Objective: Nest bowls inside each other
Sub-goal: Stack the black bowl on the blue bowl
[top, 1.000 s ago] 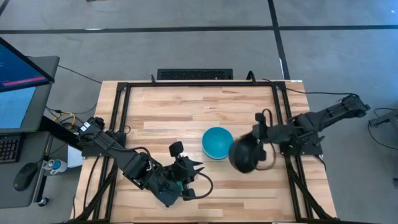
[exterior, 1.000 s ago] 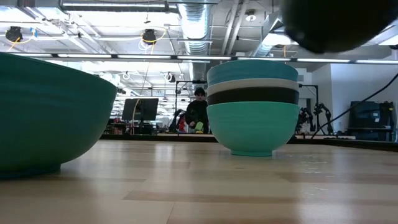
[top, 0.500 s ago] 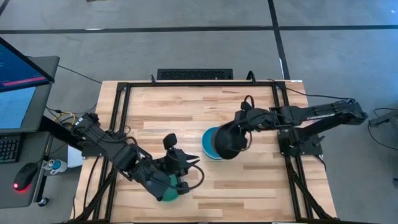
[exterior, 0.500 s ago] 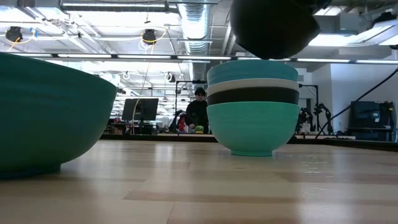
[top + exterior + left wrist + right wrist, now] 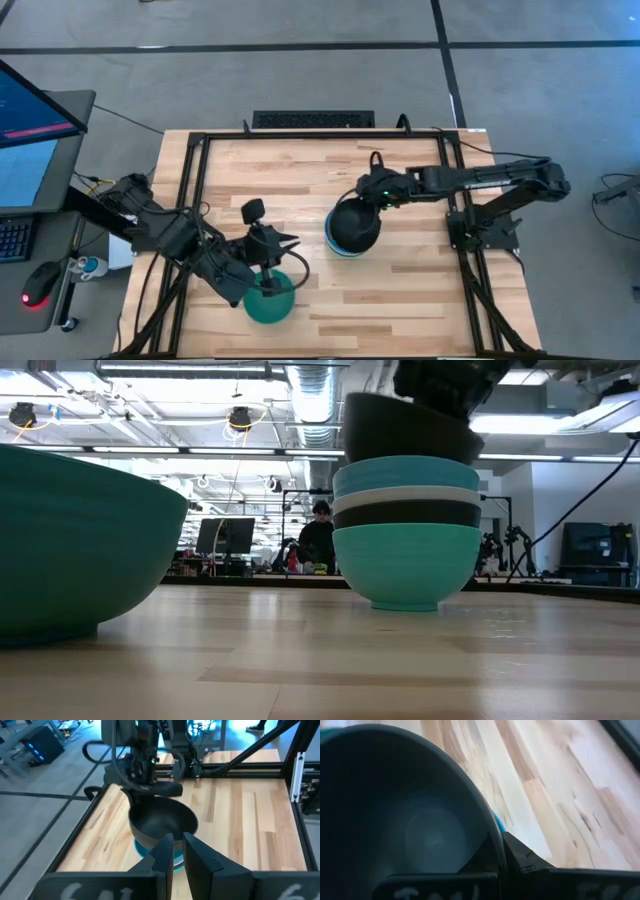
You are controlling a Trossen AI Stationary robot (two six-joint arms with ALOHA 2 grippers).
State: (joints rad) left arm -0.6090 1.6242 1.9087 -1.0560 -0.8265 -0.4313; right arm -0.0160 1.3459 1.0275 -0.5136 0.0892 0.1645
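A stack of nested bowls (image 5: 340,242) (image 5: 405,550) stands on its foot mid-table: cyan at the bottom, then black, white and cyan-blue. My right gripper (image 5: 372,195) (image 5: 445,385) is shut on a second black bowl (image 5: 355,225) (image 5: 162,822) right over the stack. The teal-green bowl (image 5: 272,300) (image 5: 80,550) rests on its foot near the table's near edge. My left gripper (image 5: 285,245) (image 5: 178,845) hovers just beyond that bowl, touching nothing, its fingers shut to a narrow slit. My right gripper pinches the black bowl's rim (image 5: 492,827) on its far-right side, one finger inside the bowl and one finger (image 5: 522,857) outside. The fingers slant down from the table's right. The bowl sits tilted, its lower part (image 5: 400,445) sunk into the stack's top cyan-blue bowl.
Black frame rails (image 5: 195,200) run along the table's left, far and right sides. A keyboard (image 5: 312,119) lies beyond the far edge and a monitor (image 5: 30,120) stands off the left side. A person (image 5: 318,540) sits far off in the room. Bare wood (image 5: 290,180) lies behind the stack.
My right gripper carried the black bowl from the table's right side leftward over the stack and lowered it, tilted, into the top bowl. My left gripper drew back from above the teal-green bowl toward the left and far side, and the bowl stayed where it was.
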